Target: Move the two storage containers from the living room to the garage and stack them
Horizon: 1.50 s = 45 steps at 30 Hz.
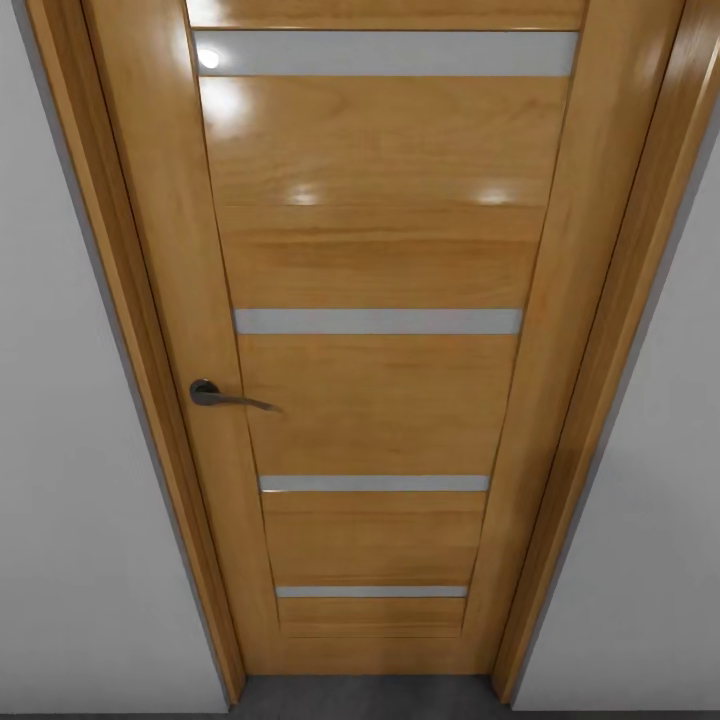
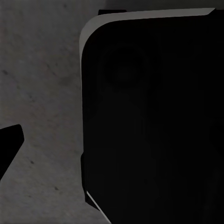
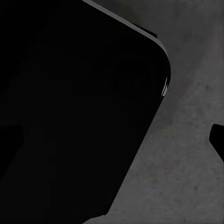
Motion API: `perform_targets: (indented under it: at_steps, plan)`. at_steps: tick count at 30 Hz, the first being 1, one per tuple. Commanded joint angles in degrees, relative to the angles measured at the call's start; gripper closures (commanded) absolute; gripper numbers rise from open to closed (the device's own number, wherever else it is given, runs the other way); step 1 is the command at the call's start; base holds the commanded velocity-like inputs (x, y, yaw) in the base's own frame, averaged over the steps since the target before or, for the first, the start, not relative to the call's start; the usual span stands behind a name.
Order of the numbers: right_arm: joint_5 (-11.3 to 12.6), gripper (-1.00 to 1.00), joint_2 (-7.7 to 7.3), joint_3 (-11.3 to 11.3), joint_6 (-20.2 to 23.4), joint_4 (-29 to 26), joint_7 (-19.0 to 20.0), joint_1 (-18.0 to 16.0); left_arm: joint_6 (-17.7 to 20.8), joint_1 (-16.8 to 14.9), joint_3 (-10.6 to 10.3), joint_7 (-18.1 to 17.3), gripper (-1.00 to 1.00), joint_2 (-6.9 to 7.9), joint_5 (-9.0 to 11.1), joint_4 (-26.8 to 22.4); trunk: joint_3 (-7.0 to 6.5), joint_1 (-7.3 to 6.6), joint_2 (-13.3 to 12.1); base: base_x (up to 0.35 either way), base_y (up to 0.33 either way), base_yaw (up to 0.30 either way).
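The two storage containers are out of view. I face a shut wooden door (image 1: 380, 260) with several frosted horizontal strips and a dark lever handle (image 1: 225, 396) on its left side. In the left wrist view a black fingertip (image 2: 9, 145) pokes in over dark grey speckled floor (image 2: 42, 93), beside a large black rounded part of the robot (image 2: 154, 126). The right wrist view has a similar black fingertip (image 3: 217, 140) at its edge, over the same kind of floor (image 3: 186, 177). Nothing is seen in either gripper, and how the jaws stand cannot be made out.
The door sits in a wooden frame (image 1: 140, 330) between plain grey-white walls (image 1: 60, 500). A strip of dark grey floor (image 1: 365, 697) lies at the door's foot. The door is very close in front of me.
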State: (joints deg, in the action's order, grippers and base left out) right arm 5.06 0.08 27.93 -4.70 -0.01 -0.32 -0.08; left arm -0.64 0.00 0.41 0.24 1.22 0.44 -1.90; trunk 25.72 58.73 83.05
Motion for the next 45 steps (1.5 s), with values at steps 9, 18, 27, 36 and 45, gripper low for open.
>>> perform_targets:
  at_steps: [9,18,27,36,45]
  plan:
    - [0.56,-1.0,0.0,0.46,-0.14,0.01,-0.03,-0.01,-0.07,0.0,0.03,0.03,-1.0,-0.07,0.07,-0.03,0.05,0.0,0.02,0.0,0.0,0.0]
    - [0.26,-1.0,0.42,1.42,-0.32,-0.43,-0.12,-1.57,-1.5,0.0,0.27,0.26,-1.0,0.01,0.09,-0.29,0.05,0.0,0.02,0.0,0.0,0.0]
    - [0.21,-1.0,0.44,1.5,-1.1,-0.43,-0.2,-1.42,-1.73,0.0,0.26,0.28,-1.0,0.02,0.12,-0.3,0.05,0.0,0.02,0.0,0.0,0.0]
    - [-0.02,-1.0,-0.03,2.57,-0.86,-1.47,-2.49,-2.14,-1.74,0.0,0.28,0.29,-1.0,0.02,0.09,-0.3,0.05,0.0,0.02,0.0,0.0,0.0]
    - [0.25,-1.0,-3.55,2.55,8.92,-28.27,-9.87,-4.59,-1.74,0.0,0.29,0.23,-1.0,0.02,0.1,-0.3,0.05,0.0,0.02,0.0,0.0,0.0]
